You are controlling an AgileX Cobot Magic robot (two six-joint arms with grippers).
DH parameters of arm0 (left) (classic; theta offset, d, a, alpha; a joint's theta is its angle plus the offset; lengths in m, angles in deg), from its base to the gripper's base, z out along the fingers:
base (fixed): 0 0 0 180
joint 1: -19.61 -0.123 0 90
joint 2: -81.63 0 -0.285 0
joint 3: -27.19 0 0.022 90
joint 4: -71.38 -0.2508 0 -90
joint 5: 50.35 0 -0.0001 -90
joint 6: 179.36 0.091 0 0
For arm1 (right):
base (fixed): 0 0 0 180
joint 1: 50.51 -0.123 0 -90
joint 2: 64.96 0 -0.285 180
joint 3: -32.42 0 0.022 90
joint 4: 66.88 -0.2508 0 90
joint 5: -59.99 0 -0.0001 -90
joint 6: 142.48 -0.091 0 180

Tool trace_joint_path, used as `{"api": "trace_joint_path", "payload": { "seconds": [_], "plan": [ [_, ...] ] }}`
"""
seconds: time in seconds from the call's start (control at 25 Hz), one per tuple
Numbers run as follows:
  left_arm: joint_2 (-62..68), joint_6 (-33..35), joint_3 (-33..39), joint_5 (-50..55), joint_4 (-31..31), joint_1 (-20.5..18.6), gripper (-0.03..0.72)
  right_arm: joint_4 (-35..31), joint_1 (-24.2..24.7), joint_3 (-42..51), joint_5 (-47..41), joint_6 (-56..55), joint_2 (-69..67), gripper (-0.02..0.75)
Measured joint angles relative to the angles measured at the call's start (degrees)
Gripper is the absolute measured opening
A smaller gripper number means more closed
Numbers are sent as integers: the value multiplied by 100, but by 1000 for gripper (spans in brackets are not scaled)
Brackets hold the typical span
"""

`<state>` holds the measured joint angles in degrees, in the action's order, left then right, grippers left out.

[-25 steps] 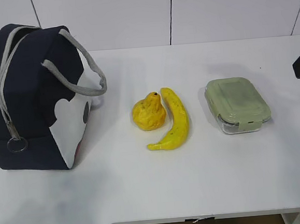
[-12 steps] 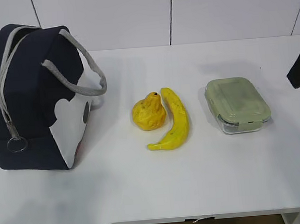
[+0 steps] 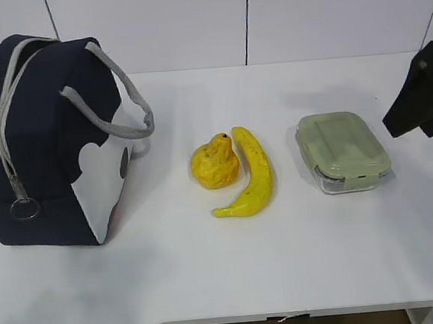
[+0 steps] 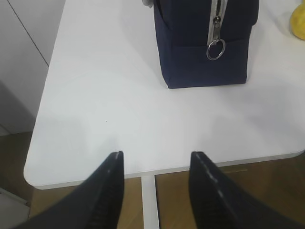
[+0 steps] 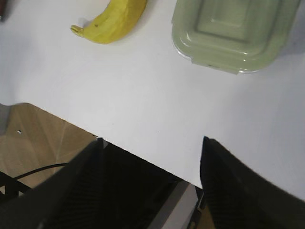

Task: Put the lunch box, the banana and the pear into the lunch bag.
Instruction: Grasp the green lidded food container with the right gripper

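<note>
Navy fabric fills the left of my exterior view: the lunch bag (image 3: 46,138) stands upright on the white table (image 3: 232,266), its grey handles (image 3: 110,91) arched over the top and its grey zipper (image 3: 5,141) running down the end facing me, ring pull (image 3: 24,209) hanging low. From where I sit I cannot tell how far the zipper is undone. Near the middle of the table the pear (image 3: 215,162) sits with its narrow top pointing away, and the banana (image 3: 250,174) curves round its right side, touching it or just beside it. Well to the right, apart from the fruit, the lunch box (image 3: 342,151) rests flat with its green lid on. My right gripper (image 5: 151,145) hangs over the near table edge, fingers spread apart with nothing between them, the lunch box and the banana's tip ahead of it; in the exterior view only its dark bulk shows at the right edge. My left gripper (image 4: 155,160) also has its fingers apart and empty, hovering at the table's edge with the bag ahead.
</note>
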<state>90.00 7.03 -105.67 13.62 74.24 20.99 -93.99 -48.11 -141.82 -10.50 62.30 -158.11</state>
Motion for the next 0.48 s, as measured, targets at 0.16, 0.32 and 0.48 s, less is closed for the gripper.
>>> {"api": "trace_joint_path", "payload": {
  "seconds": [0.16, 0.32, 0.48],
  "plan": [
    [0, 0, 0, 0, 0, 0, 326, -667, 548, 0, 0, 504, -253, 496],
    [0, 0, 0, 0, 0, 0, 324, -1366, 1252, 0, 33, 1134, -442, 494],
    [0, 0, 0, 0, 0, 0, 316, -1676, 1633, 0, 77, 1546, -625, 493]
  ]
}}
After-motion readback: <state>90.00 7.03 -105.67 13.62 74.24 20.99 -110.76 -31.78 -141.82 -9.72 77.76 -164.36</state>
